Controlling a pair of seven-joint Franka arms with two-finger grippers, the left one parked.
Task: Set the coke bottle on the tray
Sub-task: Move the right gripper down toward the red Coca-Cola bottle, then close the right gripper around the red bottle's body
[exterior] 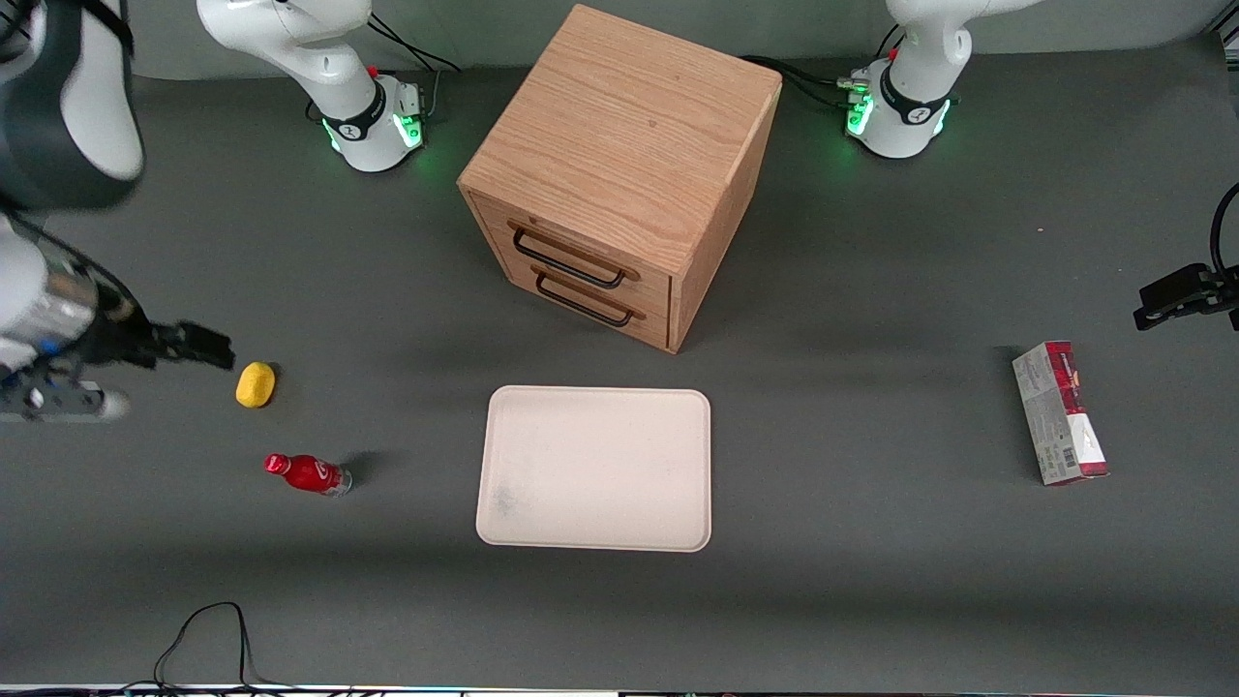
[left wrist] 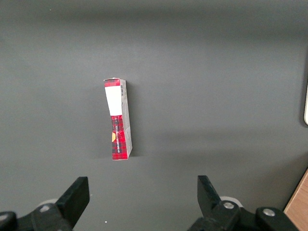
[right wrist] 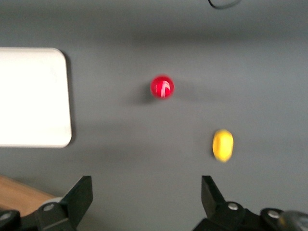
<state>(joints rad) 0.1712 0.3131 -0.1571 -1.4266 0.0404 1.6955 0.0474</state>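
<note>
Open, empty claw (right wrist: 147,204) hangs high above the bench, near the lemon (exterior: 256,384). Coke bottle (exterior: 308,473) stands upright beside the tray (exterior: 594,469). Best descend squarely over the cap, gripping low

In the front view the tray (exterior: 595,469) is seen in the lower middle of the frame on the worktop (exterior: 823,600). The drawer cabinet (exterior: 619,174) is seen in the upper middle, farther from the camera. The coke bottle (exterior: 308,474), apparently upright, is set well apart from the tray toward the working arm's end. The lemon-like lump (exterior: 256,384) is set near it, slightly farther from the camera. The gripper (exterior: 198,346) is held just beside the lump, at the frame's edge. The carton (exterior: 1060,413) is placed toward the parked arm's end.
</note>
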